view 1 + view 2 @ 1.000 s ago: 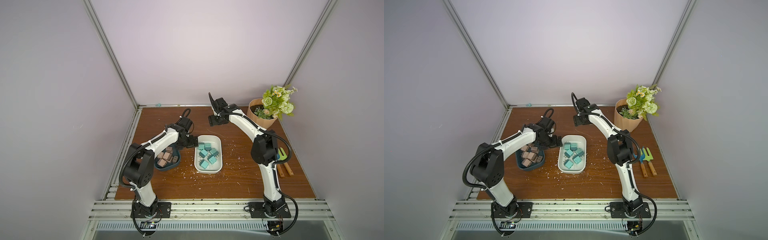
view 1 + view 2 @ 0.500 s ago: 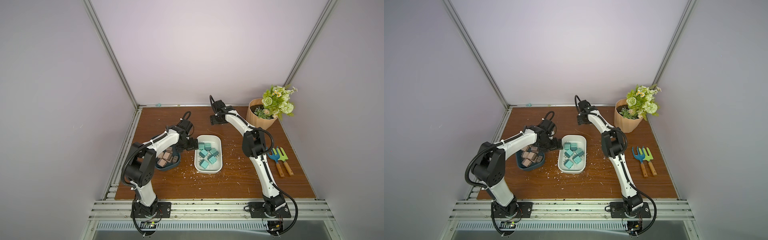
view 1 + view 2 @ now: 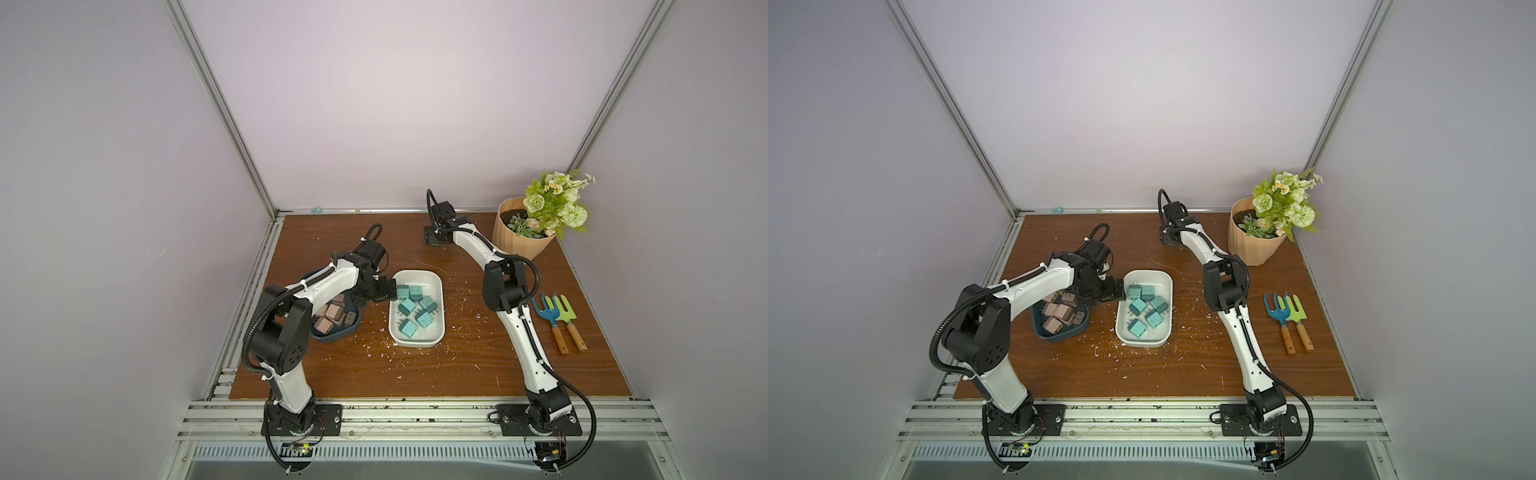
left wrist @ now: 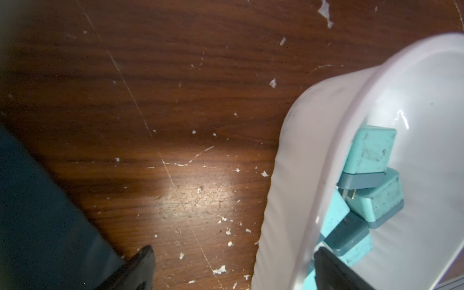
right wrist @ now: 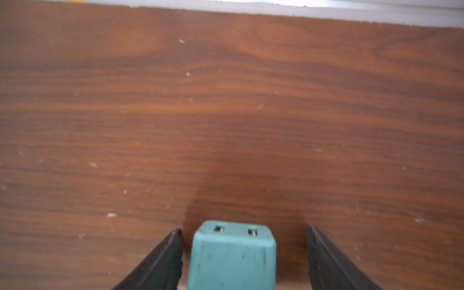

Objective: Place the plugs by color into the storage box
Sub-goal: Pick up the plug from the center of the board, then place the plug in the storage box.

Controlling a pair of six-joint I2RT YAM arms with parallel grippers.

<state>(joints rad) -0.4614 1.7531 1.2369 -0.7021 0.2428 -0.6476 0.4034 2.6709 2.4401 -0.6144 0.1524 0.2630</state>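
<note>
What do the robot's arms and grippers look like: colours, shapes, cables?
The left arm and right arm are white tubes with bulky black joints. A black ribbed cable runs along each. The left gripper and right gripper have black fingers that taper to narrow tips.

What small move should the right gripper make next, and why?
Probably close the right gripper: the teal plug sits between its open jaws on the table, with gaps on both sides, so nothing is held yet.
</note>
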